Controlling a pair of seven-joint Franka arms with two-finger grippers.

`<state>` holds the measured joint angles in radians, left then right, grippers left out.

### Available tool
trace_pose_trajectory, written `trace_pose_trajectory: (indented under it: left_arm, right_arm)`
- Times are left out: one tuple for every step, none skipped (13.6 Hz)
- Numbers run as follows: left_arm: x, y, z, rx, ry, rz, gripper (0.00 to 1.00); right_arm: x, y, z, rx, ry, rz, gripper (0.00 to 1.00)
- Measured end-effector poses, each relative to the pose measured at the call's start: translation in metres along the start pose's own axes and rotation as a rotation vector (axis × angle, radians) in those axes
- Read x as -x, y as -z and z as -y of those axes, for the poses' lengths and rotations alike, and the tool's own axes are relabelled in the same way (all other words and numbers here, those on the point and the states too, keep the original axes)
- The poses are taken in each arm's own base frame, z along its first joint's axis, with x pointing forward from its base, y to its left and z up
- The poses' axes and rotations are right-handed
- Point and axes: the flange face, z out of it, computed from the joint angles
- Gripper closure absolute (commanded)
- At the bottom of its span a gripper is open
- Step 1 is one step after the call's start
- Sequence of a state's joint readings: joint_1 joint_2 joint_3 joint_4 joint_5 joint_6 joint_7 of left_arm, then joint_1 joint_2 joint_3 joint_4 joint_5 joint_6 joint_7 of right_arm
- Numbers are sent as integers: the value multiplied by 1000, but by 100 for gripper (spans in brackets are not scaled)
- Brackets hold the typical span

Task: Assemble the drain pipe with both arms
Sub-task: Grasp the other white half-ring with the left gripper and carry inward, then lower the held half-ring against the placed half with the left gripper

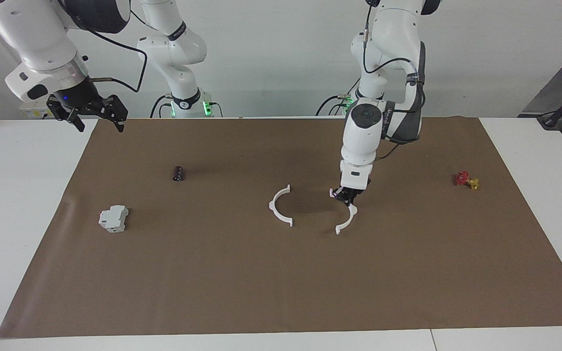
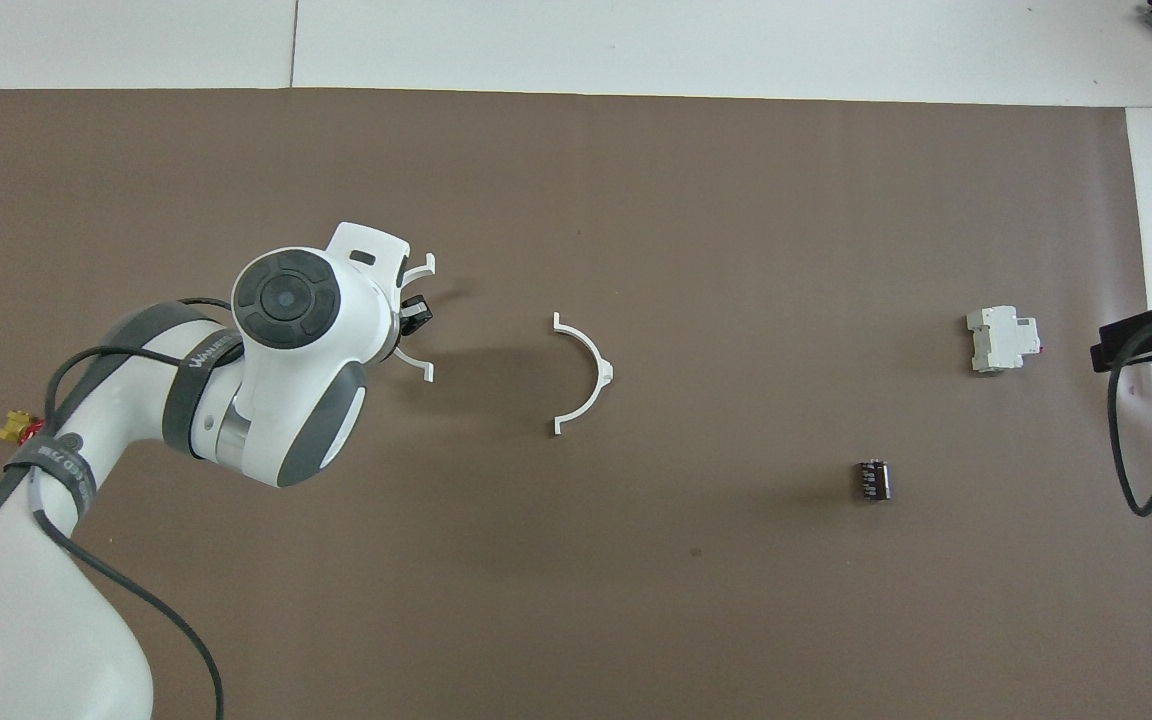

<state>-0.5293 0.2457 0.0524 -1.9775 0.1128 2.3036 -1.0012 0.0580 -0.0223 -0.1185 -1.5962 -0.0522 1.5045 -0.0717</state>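
A: Start with the big things. What covers the table [image 1: 17, 219]?

B: A brown mat [image 1: 281, 282] spread over most of the white top. The left arm [image 1: 388, 73] reaches down over the middle of it; the right arm [image 1: 32, 39] hangs above the mat's edge at its own end.

A: Any writing to read?

B: There is lettering on the band round the left arm's forearm, but I cannot make it out. No containers here either.

A: The grippers?

B: The left gripper [image 1: 347, 195] is clamped on one white half-ring [image 1: 345, 220], gripped at the middle of its arc, low over the mat. The right gripper [image 1: 96, 117] stands with fingers spread wide, holding nothing.

A: And the second half of the drain pipe?

B: The other half-ring [image 1: 280, 205] lies flat at the mat's centre, near the held one but apart from it, their open sides facing each other.

A: Smaller items?

B: A grey-white boxy block [image 1: 113, 218] toward the right arm's end, a small dark cylinder [image 1: 178, 173] nearer the robots than that, and a red-and-yellow valve [image 1: 466, 180] toward the left arm's end
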Motion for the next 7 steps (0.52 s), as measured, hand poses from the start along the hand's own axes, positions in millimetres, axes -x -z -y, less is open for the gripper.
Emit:
trace_pose_trajectory:
  left_arm:
    - [11,2,-10,1,20,-6,100]
    - [21,4,-20,2,38,-10,100]
    - [30,3,-31,3,51,-11,100]
    - [41,0,-40,-2,56,-8,100]
    - [53,-5,-48,-8,54,-4,100]
    - [62,-11,-54,-15,54,-1,100]
    - [66,-18,-56,-23,54,3,100]
  right_arm:
    - [-1,1,7,1,14,-3,0]
    - [-1,1,13,2,24,-6,0]
    - [-1,2,17,3,29,-7,0]
    - [-1,2,17,3,30,-7,0]
    - [-1,2,17,2,28,-7,0]
    - [-1,2,16,2,27,-7,0]
    - [-1,2,16,2,27,-8,0]
